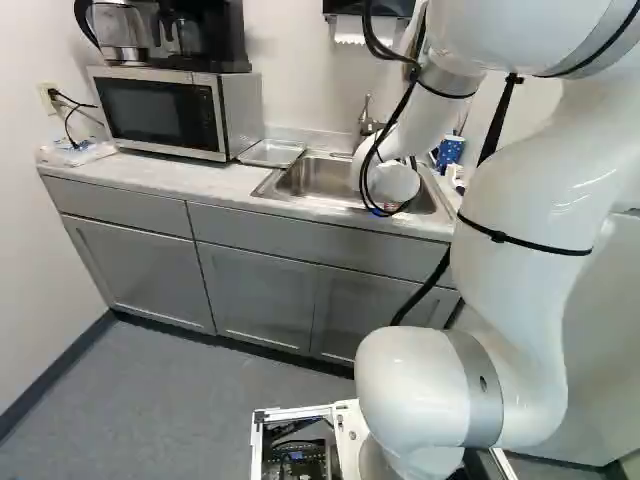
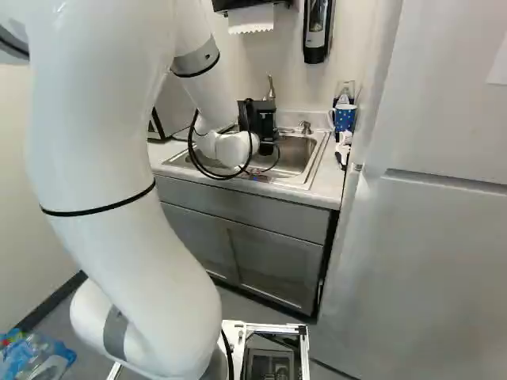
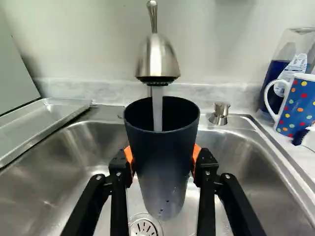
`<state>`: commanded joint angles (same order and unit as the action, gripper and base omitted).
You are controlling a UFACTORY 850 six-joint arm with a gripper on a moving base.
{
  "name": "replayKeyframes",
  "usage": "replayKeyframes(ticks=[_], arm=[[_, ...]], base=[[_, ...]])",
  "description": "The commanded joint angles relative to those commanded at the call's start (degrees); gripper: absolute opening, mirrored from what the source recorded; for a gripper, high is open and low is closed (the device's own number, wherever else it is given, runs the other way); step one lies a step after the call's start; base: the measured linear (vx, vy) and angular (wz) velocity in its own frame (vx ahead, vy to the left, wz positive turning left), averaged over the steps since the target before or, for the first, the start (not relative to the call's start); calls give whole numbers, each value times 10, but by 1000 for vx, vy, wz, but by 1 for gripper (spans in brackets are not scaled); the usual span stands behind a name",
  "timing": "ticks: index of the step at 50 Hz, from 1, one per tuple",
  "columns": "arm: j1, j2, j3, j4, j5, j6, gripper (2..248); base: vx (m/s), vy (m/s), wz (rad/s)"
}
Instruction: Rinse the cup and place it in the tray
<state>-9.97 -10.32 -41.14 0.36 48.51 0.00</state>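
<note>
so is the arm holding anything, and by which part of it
Yes, the dark cup, by its outer wall: the fingers press it from opposite sides around mid-height, below the rim.

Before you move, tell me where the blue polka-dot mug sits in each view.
Wrist view: the polka-dot mug is on the counter beside the sink, handle toward the faucet.
Left base view: right of the middle, just past the sink's right end.
Right base view: right of the middle, between sink and fridge.
Shared landmark: the faucet behind the sink.
</note>
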Motion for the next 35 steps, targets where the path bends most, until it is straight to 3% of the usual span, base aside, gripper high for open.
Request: replayKeyframes(ticks=[35], arm=[[0, 0, 0, 0, 0, 0, 125]], base=[[0, 0, 0]])
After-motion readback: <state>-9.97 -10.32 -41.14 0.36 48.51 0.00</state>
